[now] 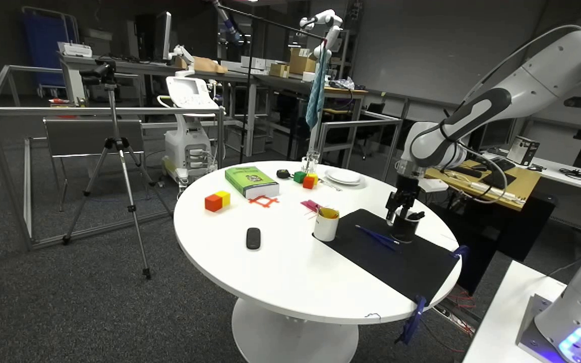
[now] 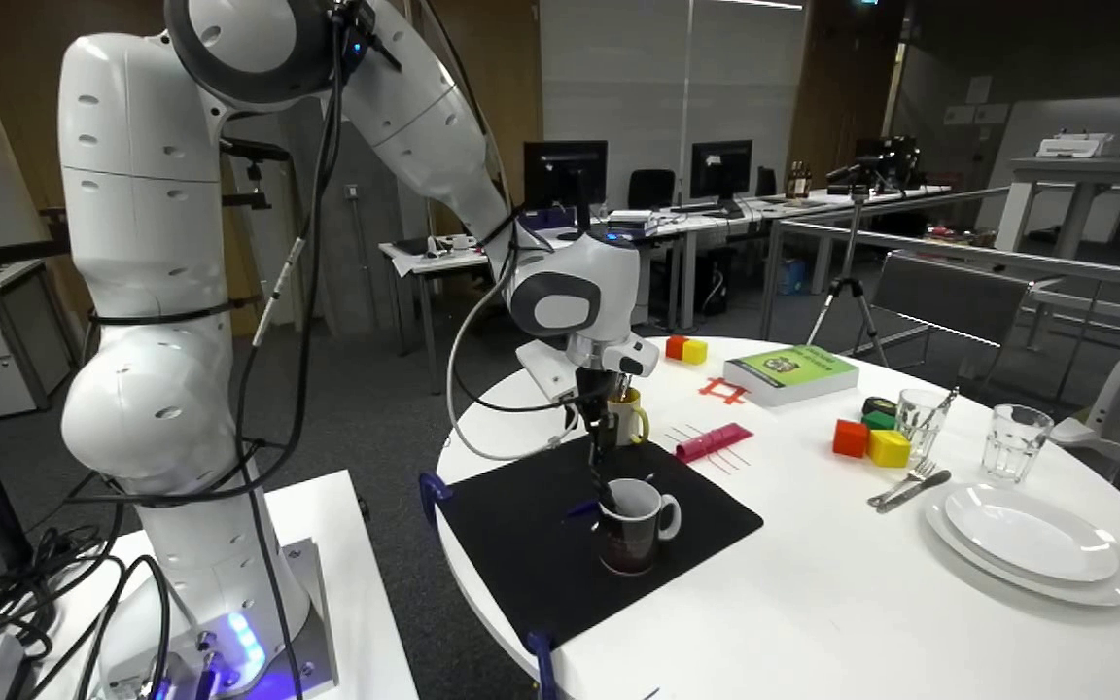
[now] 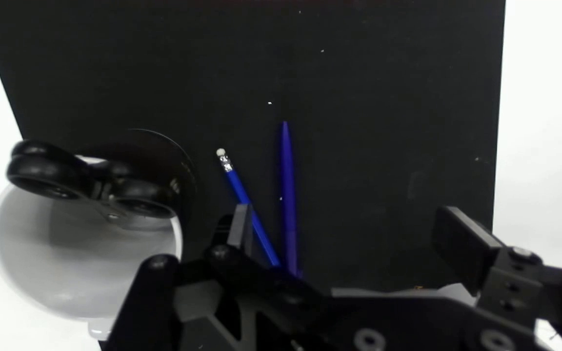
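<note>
Gripper [image 3: 351,222] is nearest the cam in wrist view: fingers spread wide, nothing gripped AFAICT. L to R there: mug [image 3: 81,263] w/ pale inside, black-handled scissors [image 3: 81,173] standing in it, handles up over the rim; then blue pencil [image 3: 240,189], white eraser toward top of pic, lower end hidden behind one finger; just beside it, apart where visible, violet-blue pen [image 3: 288,195], pointed end also toward top of pic, in line w/ the gap btwn the fingers. Both lie on the black mat [image 3: 383,122]; can't tell if any finger touches pencil or mug.

Exterior view, L to R on round white table [image 1: 270,272]: red cube [image 1: 213,202] w/ yellow cube [image 1: 225,197] right beside it; thick green book [image 1: 252,182] lying flat; black oblong gadget [image 1: 253,238] nearer the cam, type unclear; white cup [image 1: 325,229] at mat's edge, yellow at its mouth, contents too small to ID; stacked white plates [image 1: 343,176] toward far side; then gripper, pointing down over the mat, close to the mug. Robot arm [image 1: 547,75] comes in from upper R, base on separate white side table [image 1: 502,312].
</note>
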`<state>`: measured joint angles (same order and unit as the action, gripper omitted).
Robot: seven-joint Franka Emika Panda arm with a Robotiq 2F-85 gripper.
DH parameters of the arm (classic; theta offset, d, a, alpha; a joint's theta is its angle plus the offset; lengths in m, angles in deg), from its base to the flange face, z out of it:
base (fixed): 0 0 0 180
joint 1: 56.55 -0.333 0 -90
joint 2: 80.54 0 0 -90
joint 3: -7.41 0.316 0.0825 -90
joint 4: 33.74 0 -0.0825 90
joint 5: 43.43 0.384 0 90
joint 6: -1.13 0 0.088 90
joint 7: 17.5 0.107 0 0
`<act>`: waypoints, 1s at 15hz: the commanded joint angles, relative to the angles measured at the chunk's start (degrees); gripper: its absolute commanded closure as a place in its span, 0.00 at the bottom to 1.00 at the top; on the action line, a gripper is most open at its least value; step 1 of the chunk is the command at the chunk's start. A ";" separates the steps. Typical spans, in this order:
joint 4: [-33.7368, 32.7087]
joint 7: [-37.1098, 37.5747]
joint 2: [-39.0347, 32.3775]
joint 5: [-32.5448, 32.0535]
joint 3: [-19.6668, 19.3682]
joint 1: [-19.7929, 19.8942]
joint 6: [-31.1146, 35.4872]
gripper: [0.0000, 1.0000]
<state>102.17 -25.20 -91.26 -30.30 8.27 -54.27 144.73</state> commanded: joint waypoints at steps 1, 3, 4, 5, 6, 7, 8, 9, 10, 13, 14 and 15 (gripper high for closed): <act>0.04 -0.90 -1.06 0.90 0.16 0.65 3.01 0.00; 0.20 -1.39 -1.62 0.98 0.26 0.95 4.19 0.00; 0.34 -1.49 -1.99 0.85 0.28 1.02 5.11 0.00; 0.38 -1.31 -2.46 0.63 0.26 1.06 5.90 0.00; 0.42 -1.32 -2.99 0.82 0.38 1.16 6.81 0.00; 0.52 -1.46 -3.47 1.07 0.55 1.29 7.82 0.00; 0.51 -1.43 -3.91 0.89 0.58 1.40 8.46 0.00; 0.60 -1.56 -4.41 1.12 0.74 1.63 9.26 0.00; 0.62 -1.53 -4.94 1.30 0.88 1.85 9.92 0.00; 0.83 -1.38 -6.64 1.13 1.10 2.26 12.05 0.00; 0.84 -1.21 -7.18 1.01 1.16 2.32 12.66 0.00; 0.91 -1.12 -7.70 1.07 1.30 2.41 13.24 0.00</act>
<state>102.18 -25.21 -98.26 -30.26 8.29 -53.39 155.09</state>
